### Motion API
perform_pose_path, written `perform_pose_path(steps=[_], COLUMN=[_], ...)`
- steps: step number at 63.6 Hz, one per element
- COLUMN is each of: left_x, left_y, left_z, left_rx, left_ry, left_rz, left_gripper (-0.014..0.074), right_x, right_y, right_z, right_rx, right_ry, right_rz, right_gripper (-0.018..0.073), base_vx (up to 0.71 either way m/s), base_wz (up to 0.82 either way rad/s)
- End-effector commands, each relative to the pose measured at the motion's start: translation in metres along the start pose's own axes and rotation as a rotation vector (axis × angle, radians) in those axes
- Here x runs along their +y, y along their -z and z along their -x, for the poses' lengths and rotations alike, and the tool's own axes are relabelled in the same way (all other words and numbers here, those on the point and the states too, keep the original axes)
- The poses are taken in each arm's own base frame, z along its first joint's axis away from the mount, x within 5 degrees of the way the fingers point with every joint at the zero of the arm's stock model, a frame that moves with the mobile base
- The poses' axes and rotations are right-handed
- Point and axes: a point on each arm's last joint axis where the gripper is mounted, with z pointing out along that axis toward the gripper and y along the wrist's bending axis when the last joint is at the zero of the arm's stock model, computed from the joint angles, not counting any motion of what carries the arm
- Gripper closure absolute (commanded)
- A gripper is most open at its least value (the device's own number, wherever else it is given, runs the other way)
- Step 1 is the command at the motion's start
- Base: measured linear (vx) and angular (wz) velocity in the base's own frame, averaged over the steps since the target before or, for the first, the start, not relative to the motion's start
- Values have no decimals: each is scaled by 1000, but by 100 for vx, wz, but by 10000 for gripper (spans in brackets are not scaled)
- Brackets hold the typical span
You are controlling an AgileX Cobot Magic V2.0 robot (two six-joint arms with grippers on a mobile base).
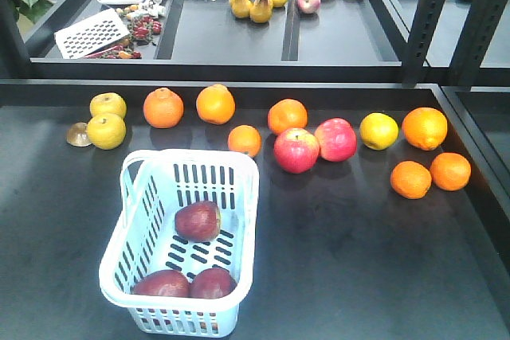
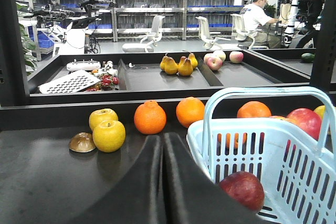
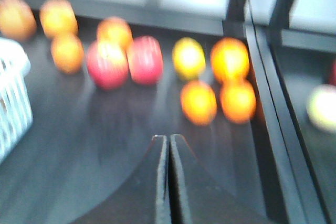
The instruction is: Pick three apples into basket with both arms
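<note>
Light blue basket (image 1: 239, 197) on the desk (image 1: 358, 260) holds three dark apples (image 1: 198, 220) (two at its near end, one mid-floor). Left claw (image 2: 163, 145) and right claw (image 3: 169, 145) both show fingers pressed together, holding nothing.

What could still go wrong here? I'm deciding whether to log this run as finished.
Little, probably. All three dark apples lie in the basket, and both grippers, left and right, are shut and empty. The left gripper sits close to the basket's near wall, so a careless retreat might nudge it. The right wrist view is blurred, so its clearance from the oranges is unclear.
</note>
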Motion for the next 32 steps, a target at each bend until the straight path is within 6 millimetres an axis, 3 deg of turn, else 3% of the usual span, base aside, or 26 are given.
perform_pose_path(steps=[1,15,32], left_x=[0,0,0], left_y=[1,1,1], left_z=[6,6,6], left_rx=[-79,-79,-77], left_ry=[9,9,9], left_rz=[-7,-7,-7], left_gripper=[603,603,603], right_x=[4,12,12], right_y=[4,1,0], right_z=[-5,-57,-61], right_rx=[-243,-340,-282], right_ry=[11,-84,-81], right_rz=[11,41,37], right_gripper=[568,568,568], base_vx=[0,0,0], base_wz=[0,0,0])
